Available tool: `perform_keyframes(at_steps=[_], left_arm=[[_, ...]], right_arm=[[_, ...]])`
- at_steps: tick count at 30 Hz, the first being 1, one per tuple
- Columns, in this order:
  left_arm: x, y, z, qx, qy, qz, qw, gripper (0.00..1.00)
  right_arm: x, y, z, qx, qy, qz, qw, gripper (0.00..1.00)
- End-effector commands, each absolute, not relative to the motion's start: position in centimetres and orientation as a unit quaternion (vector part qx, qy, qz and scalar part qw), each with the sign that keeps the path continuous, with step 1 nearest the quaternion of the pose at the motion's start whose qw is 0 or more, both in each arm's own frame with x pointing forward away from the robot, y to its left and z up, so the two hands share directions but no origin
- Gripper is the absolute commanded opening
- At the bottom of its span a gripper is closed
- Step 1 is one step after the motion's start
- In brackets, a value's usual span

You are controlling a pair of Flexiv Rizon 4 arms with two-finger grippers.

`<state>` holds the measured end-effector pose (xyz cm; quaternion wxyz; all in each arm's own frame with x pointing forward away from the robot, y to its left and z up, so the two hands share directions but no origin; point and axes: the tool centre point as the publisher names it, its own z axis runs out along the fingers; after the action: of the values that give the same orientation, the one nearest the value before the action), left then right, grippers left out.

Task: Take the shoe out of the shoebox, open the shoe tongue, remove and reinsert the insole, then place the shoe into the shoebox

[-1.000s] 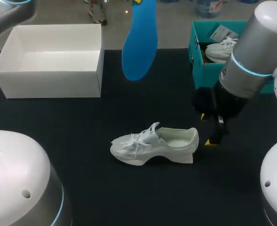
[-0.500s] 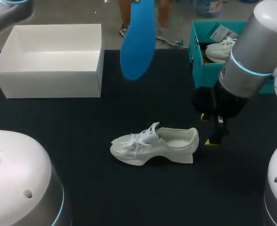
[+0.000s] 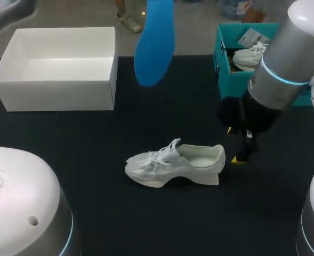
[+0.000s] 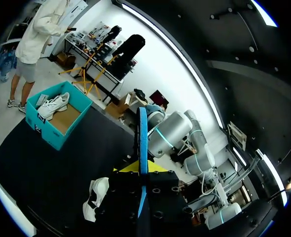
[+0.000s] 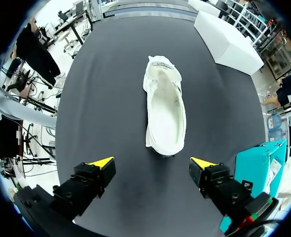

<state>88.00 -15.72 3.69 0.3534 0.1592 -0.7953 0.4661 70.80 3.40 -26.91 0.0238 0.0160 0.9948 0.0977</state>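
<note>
So the left pincer (image 4: 143, 172) is clamped tight on the blue insole (image 4: 143, 133). The insole sticks straight out from between its fingers, edge-on from the wrist view, and hangs in the air well above the black table (image 3: 93, 160). The right pincer (image 5: 152, 163) is spread wide with nothing in it, both yellow tips well apart, low over the table just behind the heel of the white shoe (image 5: 165, 108). The shoe sits upright on its sole right ahead of the gap between those fingers, heel end nearest and toe pointing away. It isn't touching either tip, and you can look straight down into its opening. Way out past the toe and off to one side of the right pincer is the white shoebox (image 5: 229, 44), top open. Just beside one of the right pincer's fingers there's a teal box (image 5: 261, 163) with another white sneaker (image 3: 250, 57) lying in it.
</note>
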Motion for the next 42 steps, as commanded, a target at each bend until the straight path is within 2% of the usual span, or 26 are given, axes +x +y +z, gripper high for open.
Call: perform_keyframes(at_steps=[1, 13, 30, 42], left_arm=[[88.2, -15.7, 3.7, 0.158, -0.796, 0.465, 0.355, 0.00], [88.2, -15.7, 3.7, 0.158, -0.796, 0.465, 0.355, 0.00], [88.2, -15.7, 3.7, 0.158, -0.796, 0.465, 0.355, 0.00], [88.2, -15.7, 3.7, 0.158, -0.796, 0.465, 0.355, 0.00]], right_arm=[[72.0, 4.7, -27.2, 0.016, 0.996, 0.092, 0.019, 1.00], [75.6, 8.3, -28.1, 0.019, 0.994, 0.105, 0.013, 1.00], [77.7, 10.7, -33.5, 0.009, 0.992, 0.121, -0.020, 1.00], [78.8, 9.9, -37.5, 0.002, 0.993, 0.115, -0.037, 1.00]])
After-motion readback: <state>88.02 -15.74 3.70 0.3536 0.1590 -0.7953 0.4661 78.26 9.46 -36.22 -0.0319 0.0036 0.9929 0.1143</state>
